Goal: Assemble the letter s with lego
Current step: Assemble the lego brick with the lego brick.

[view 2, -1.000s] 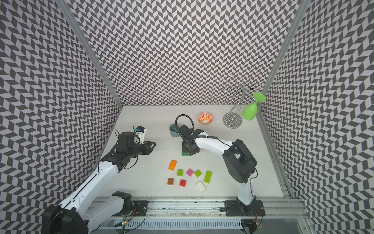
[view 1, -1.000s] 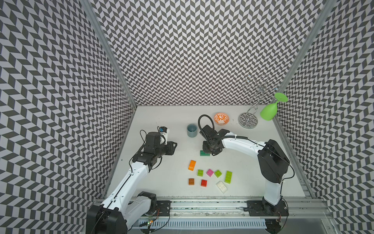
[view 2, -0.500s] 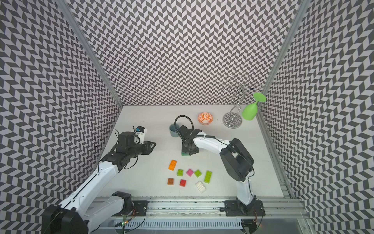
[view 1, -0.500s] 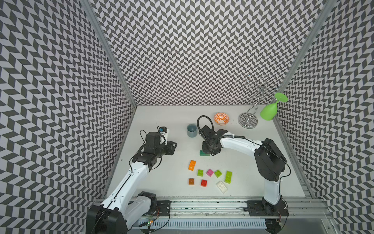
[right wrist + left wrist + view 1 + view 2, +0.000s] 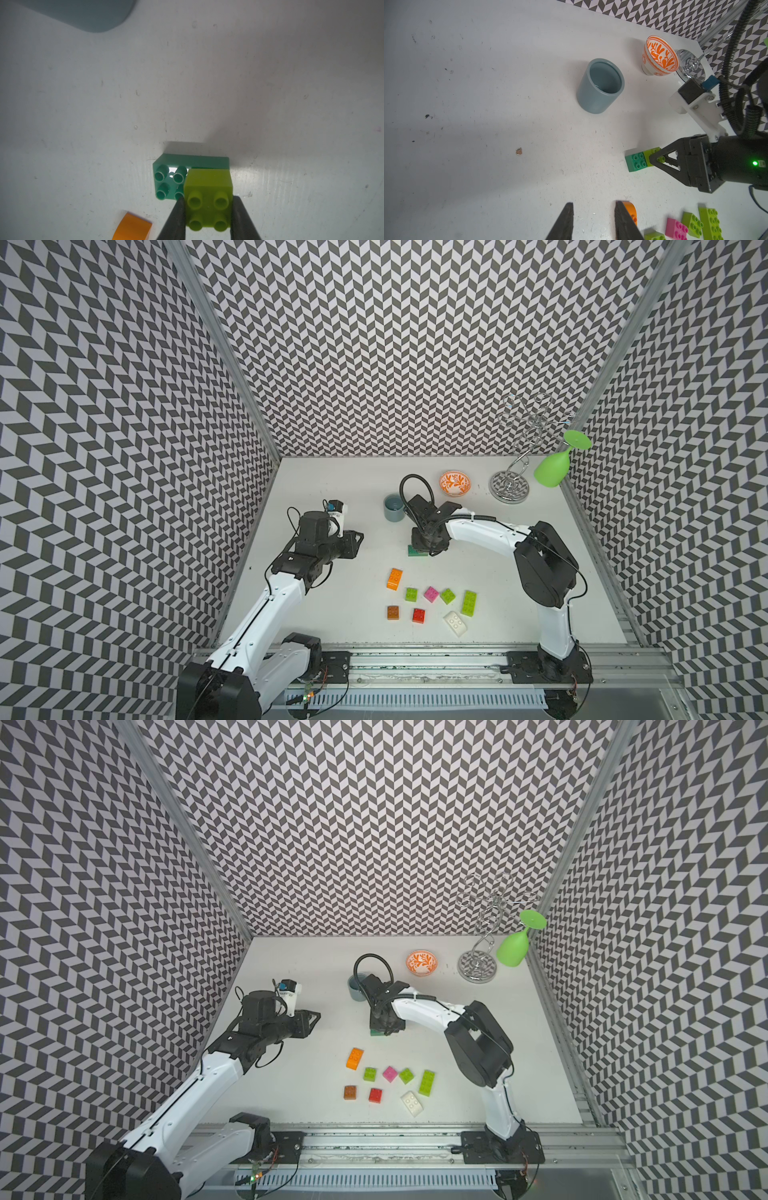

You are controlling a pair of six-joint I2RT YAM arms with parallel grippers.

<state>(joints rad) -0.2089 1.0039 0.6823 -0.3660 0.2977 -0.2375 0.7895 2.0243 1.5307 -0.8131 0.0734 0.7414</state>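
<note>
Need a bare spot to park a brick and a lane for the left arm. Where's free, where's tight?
Free: the table stretch between left gripper and grey-blue cup; the patch between left arm and orange brick. Tight: the loose bricks near the front rail, and round the right gripper, shut on the lime brick over the dark green brick.

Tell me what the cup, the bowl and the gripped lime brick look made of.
The cup: likely glazed ceramic; thick wall, smooth satin grey-blue.
The bowl: likely glazed ceramic; glossy, painted orange pattern.
The lime brick: moulded plastic; smooth, uniform colour, hollow studs.
</note>
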